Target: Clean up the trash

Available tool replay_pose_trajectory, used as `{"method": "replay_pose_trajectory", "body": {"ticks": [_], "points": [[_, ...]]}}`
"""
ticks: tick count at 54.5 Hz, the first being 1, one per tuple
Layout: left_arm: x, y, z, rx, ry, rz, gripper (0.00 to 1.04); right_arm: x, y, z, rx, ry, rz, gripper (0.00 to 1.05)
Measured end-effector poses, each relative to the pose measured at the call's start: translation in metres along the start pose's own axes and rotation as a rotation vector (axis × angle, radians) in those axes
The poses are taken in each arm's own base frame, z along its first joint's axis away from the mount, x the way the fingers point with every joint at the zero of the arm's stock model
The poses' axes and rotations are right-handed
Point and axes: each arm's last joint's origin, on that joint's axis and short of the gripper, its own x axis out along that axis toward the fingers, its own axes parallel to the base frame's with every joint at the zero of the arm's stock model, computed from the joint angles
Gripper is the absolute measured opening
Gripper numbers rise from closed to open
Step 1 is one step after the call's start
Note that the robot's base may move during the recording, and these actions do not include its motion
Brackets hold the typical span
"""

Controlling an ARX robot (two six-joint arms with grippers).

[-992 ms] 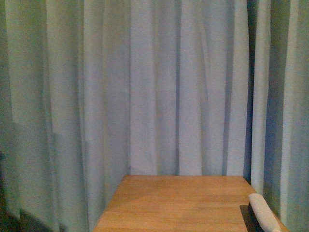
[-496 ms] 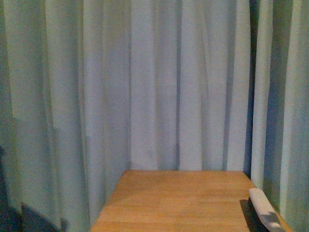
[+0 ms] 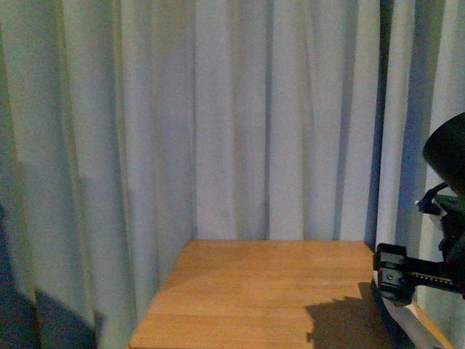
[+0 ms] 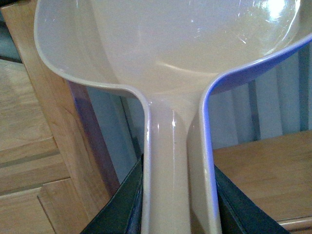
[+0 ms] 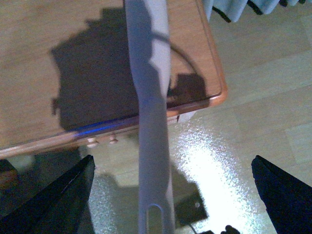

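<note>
Pale pleated curtains (image 3: 240, 123) behind a wooden table (image 3: 254, 291), long pale handle (image 5: 148, 97) overhanging the table's edge above glossy floor (image 5: 253, 97); beige dustpan (image 4: 165, 48) close up

Wooden table (image 3: 261, 291) in front of me, one item lying on it.
A long pale handle (image 5: 148, 87) lies near the table's right edge, crossing a dark shadow on the wood and sticking out past the rim above the shiny floor (image 5: 273, 73).

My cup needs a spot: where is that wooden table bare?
The wooden tabletop is bare from the pale curtain behind across to its left edge. Its right edge is crowded: a long pale handle lies there, under the black robot arm.
</note>
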Motion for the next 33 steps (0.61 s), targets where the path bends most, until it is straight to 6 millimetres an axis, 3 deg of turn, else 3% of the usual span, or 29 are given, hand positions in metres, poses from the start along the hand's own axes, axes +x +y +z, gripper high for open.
{"method": "replay_pose_trajectory", "body": {"ticks": [33], "points": [[0.0,0.0,0.0,0.0,0.0,0.0,0.28,0.036,0.001,-0.017,0.044,0.056,-0.026,0.97]]}}
